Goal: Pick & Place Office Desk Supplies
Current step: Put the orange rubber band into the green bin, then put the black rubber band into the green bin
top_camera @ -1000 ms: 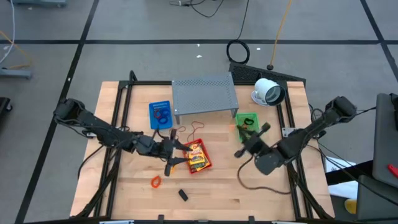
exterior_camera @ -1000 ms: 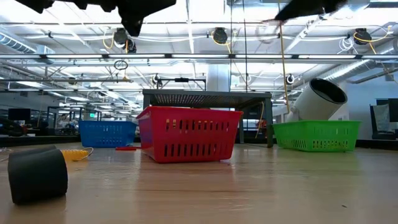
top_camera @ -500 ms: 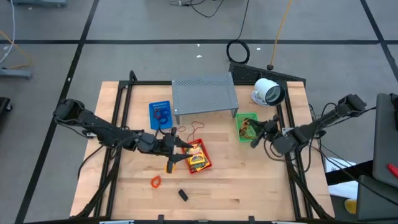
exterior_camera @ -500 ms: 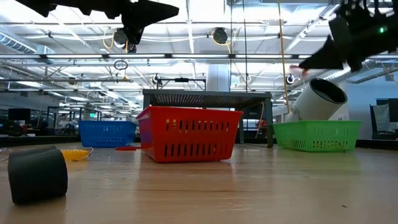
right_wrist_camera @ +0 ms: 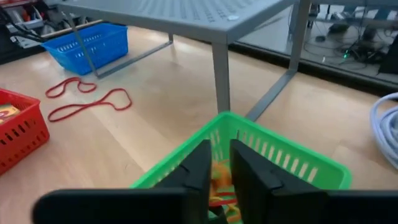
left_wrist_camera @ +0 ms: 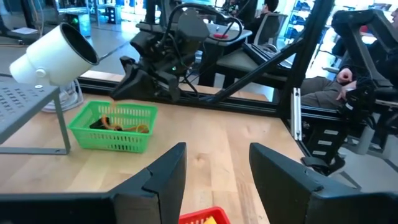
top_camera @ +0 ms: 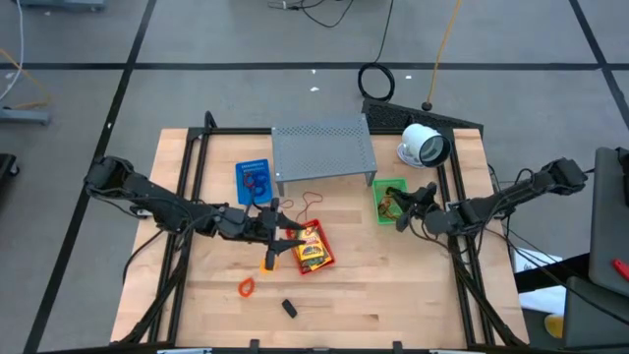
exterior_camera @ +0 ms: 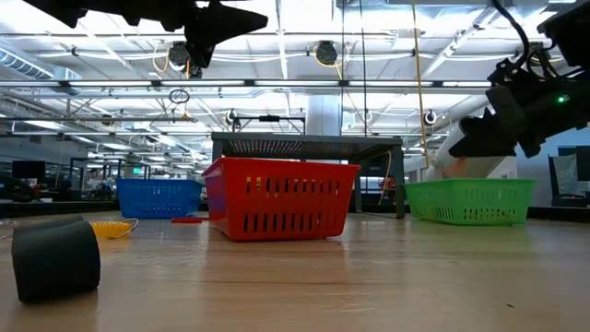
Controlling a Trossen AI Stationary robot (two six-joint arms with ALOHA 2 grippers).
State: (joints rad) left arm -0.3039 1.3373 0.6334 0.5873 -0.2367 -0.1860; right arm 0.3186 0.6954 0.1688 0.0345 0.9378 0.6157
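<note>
Tabletop (top_camera: 354, 295) of pale wood holds everything, seen from above. On its left side the left arm reaches across toward the middle. The left gripper (top_camera: 278, 239) hangs high above the left edge of the red basket (top_camera: 313, 248), and its two fingers (left_wrist_camera: 163, 180) are spread apart with nothing between them. The red basket holds yellow packets (top_camera: 311, 250). Behind the left gripper sits a blue basket (top_camera: 255, 180) with a loop inside. Near the front edge lie an orange band (top_camera: 246, 287) and a small black piece (top_camera: 289, 308), well apart from the baskets. Two red bands (right_wrist_camera: 87, 98) lie on the wood between the blue basket and the red one.

In the middle at the back stands the grey shelf (top_camera: 323, 149). Just to its right is a green basket (top_camera: 389, 200) with orange and yellow things inside. Behind that lies a white round device (top_camera: 424, 145) on its side.

On the right, the right arm comes in from the edge of the tabletop. The right gripper (top_camera: 411, 208) is just over the right side of the green basket. Its fingers (right_wrist_camera: 198, 167) are close together with only a thin gap, and an orange thing hangs from their tips.
</note>
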